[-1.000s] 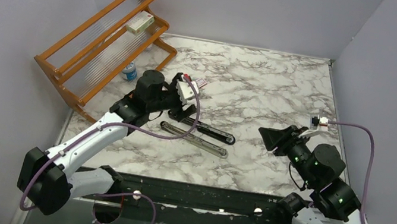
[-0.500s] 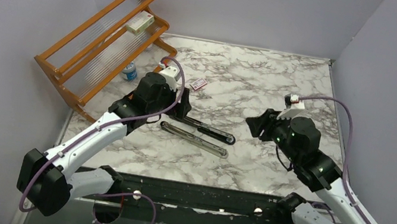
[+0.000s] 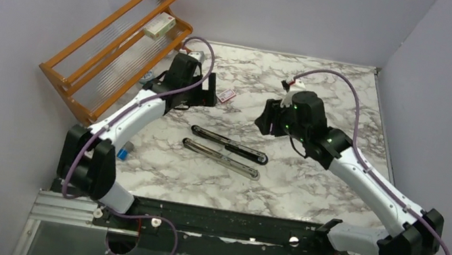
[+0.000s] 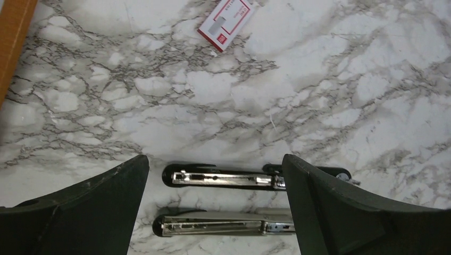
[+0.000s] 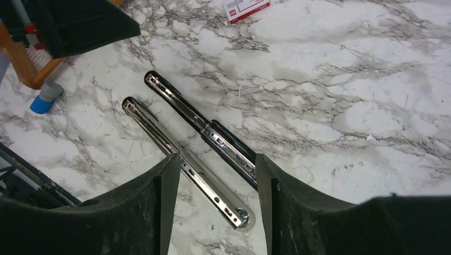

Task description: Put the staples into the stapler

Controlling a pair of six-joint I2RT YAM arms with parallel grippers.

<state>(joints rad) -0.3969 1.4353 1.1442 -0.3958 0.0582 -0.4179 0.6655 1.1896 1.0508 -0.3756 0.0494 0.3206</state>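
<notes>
With left fingers point(image 4: 95, 204) and right fingers point(image 5: 133, 212) open and empty, a clumsy pinch could skid away the staple packet point(image 3: 225, 95) beyond the stapler point(image 3: 228, 146).

The left arm point(image 3: 125, 118) is raised from its base at the near edge, bent sharply at the elbow, and stretched forward so that the wrist is carried toward the far left. The left gripper point(image 3: 206, 94) is pointed downward, and in the left wrist view its jaws are seen spread wide apart, with nothing clasped between them. The right arm point(image 3: 372, 185) is extended forward and inward toward the middle. The right gripper point(image 3: 266, 119) is likewise angled downward, its jaws parted less widely and closed on nothing.
</notes>
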